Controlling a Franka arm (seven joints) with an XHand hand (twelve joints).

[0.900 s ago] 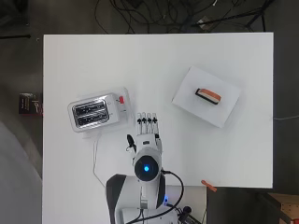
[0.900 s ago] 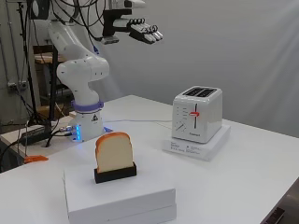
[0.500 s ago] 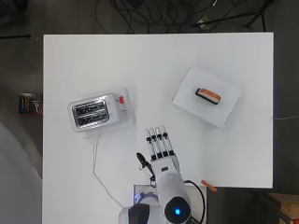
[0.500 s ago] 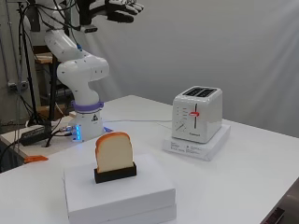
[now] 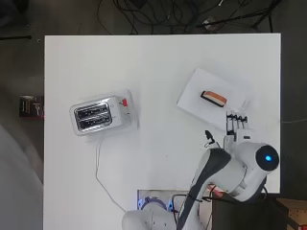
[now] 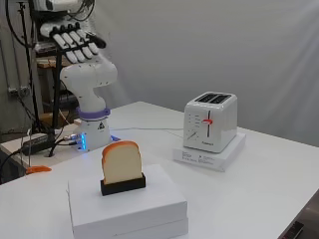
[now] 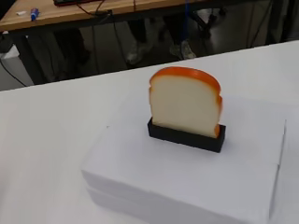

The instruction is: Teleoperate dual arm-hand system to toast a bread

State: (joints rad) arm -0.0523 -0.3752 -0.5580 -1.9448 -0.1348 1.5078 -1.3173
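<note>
**Bread slice upright in its holder, hand high and empty**

The white rectangular table (image 5: 158,62) carries everything. On its far side from the bread, the white two-slot toaster with a red lever (image 6: 210,122) stands on a flat white base, slots up and empty. The white stacked box (image 6: 127,206) sits well apart from it, nearer the arm's side. On that box a small black holder block (image 7: 186,135) grips the lower edge of the pale bread slice with an orange-brown crust (image 7: 186,100).

The slice stands on edge, its domed crust pointing up. Its long axis runs vertically; in the overhead view its thin edge lies slantwise across the box. It looks light and fairly stiff, probably a smooth model rather than soft bread, so it could slip. The likeliest hold is a pinch across the two broad faces near the top, then a straight lift out of the holder.

The black and white hand (image 6: 75,44) hovers high above the table, fingers straight, side by side, holding nothing.
</note>
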